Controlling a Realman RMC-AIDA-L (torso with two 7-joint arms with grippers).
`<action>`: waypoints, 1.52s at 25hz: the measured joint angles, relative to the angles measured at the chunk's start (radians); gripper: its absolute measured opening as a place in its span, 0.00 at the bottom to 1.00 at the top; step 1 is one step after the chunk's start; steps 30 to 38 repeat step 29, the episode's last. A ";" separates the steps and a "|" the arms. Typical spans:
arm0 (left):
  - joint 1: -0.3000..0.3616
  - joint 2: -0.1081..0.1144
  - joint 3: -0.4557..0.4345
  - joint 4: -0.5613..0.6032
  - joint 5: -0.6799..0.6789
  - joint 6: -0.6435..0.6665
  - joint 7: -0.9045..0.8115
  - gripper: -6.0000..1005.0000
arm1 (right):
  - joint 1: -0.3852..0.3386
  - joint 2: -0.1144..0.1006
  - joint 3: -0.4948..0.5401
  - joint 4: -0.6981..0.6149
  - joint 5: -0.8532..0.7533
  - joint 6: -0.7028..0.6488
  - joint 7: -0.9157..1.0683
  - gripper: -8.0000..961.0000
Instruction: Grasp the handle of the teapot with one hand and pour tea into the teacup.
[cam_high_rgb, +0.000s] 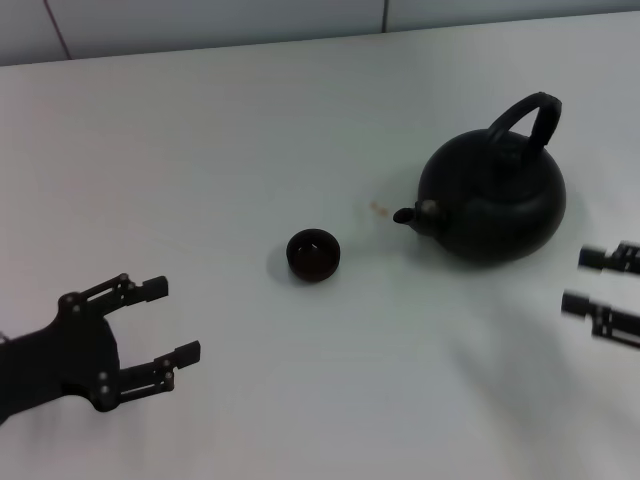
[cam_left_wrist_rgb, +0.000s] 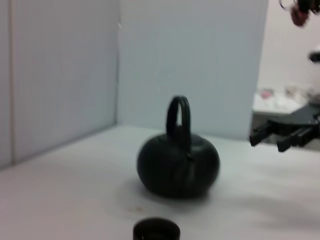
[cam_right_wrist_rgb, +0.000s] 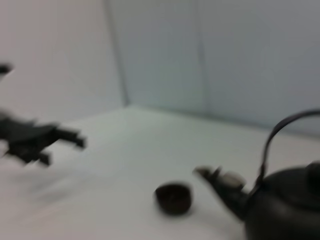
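From the head camera I have the teapot (cam_high_rgb: 492, 195) sitting in the right half of the frame on the white table (cam_high_rgb: 220, 150), its arched handle (cam_high_rgb: 527, 118) standing up over the lid and its short spout (cam_high_rgb: 412, 213) pointing toward frame left. The teacup (cam_high_rgb: 313, 254) sits near the centre of the frame, a little below and left of the spout tip, apart from the pot and upright. My left gripper (cam_high_rgb: 166, 320) is in the lower left corner, reaching in from the frame's left edge with its two fingers spread wide and nothing between them; it is well apart from the cup. My right gripper (cam_high_rgb: 596, 281) only pokes in at the right edge, just below and right of the teapot's body, its two fingers parted with a clear gap and holding nothing, not touching the pot. In the left wrist camera the right gripper (cam_left_wrist_rgb: 272, 136) shows at mid-right, off to the side of the teapot (cam_left_wrist_rgb: 178, 164), fingers level with the table and apart. A small brownish mark (cam_high_rgb: 378, 208) lies on the table beside the spout.
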 joint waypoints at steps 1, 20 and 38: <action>-0.013 0.002 0.004 0.018 0.022 0.000 -0.025 0.80 | 0.011 -0.003 -0.001 -0.014 -0.028 -0.009 0.011 0.62; -0.132 0.027 0.014 0.092 0.167 0.011 -0.203 0.80 | 0.104 0.013 -0.007 -0.101 -0.153 0.004 0.046 0.62; -0.126 0.026 0.014 0.097 0.167 0.013 -0.205 0.80 | 0.110 0.017 -0.012 -0.104 -0.154 0.005 0.045 0.62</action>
